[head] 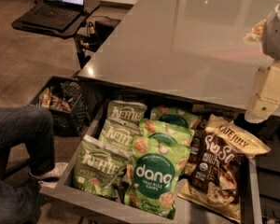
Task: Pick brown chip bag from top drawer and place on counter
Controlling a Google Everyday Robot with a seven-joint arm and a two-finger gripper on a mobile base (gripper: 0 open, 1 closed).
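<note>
So the brown chip bag [219,169] lies at the right end of the open top drawer [70,197], touching the green dang bags [154,176]. The gripper [261,104] hangs above it by the counter [186,41] edge, and it's open. I'd drop straight onto the bag's tan top band and pinch there, staying clear of its neighbours.

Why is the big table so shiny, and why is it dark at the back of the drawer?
Camera view: the counter is glossy and mirrors soft room light; the drawer is shadowed at the back, under the counter's edge, while the green bags in front catch light; the pincer, at the right edge, looks pale and bright.
</note>
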